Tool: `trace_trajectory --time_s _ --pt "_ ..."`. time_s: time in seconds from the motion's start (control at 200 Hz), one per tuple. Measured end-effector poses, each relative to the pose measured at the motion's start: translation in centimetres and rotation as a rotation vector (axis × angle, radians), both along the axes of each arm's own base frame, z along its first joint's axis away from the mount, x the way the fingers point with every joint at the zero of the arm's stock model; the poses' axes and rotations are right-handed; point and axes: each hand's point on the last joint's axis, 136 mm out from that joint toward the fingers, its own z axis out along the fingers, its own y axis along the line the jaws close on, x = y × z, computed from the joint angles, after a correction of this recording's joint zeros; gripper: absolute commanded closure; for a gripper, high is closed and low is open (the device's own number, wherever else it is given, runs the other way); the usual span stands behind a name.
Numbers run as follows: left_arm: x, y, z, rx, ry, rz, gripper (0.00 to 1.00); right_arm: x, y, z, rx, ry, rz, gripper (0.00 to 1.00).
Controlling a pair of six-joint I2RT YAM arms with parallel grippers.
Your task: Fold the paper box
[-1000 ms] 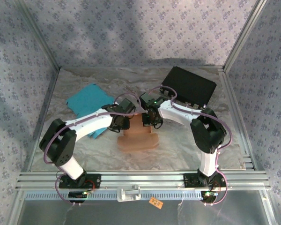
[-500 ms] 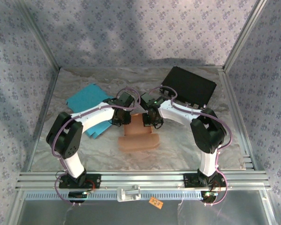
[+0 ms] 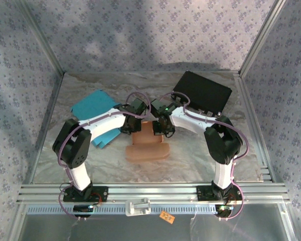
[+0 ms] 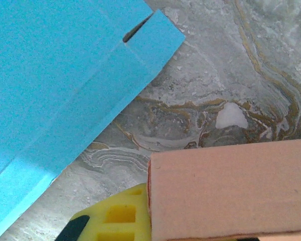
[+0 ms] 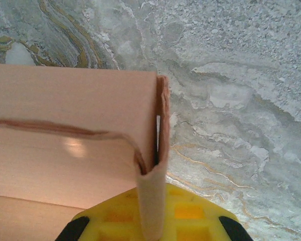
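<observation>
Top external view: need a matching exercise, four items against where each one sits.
Items:
1. tan paper box
2. flat blue cardboard sheet
3. black rectangular case
4. small orange tag

Places:
A. far right corner of the marbled table
B. nearest edge, off the marbled surface
C. centre of the table
D. left side, partly under an arm

Pairs: 1-C, 2-D, 3-A, 4-B
</observation>
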Motion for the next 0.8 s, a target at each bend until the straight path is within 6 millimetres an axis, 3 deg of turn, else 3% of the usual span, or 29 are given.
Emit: trace_trajectory --time_s 0.11,0.22,0.435,0.51,0.655,0.8 --pt "0.2 0.3 0.1 0.017 -0.004 0.012 0.99 0.1 0.2 0.1 0.014 0.001 0.000 1.00" --pt "0.2 0.4 0.3 0.024 -0.004 0.020 0.77 0.1 0.4 0.1 0.023 0.005 -0.001 1.00" --pt "-0.1 0.9 0.7 0.064 0.009 0.012 0.58 -0.2 -0.2 0.1 0.010 0.027 -0.023 1.00" --pt "-0.1 0.4 1.3 0.050 0.010 0.005 0.47 -0.4 -0.5 0.0 0.002 0.041 -0.041 1.00" --pt "-0.2 -1.4 3.4 -0.043 -0.008 0.003 0.47 -0.4 -0.8 -0.2 0.013 0.072 -0.083 1.00" --pt "-0.1 -2.6 6.9 -0.156 -0.052 0.011 0.49 -0.3 -1.2 -0.4 0.032 0.108 -0.147 1.00"
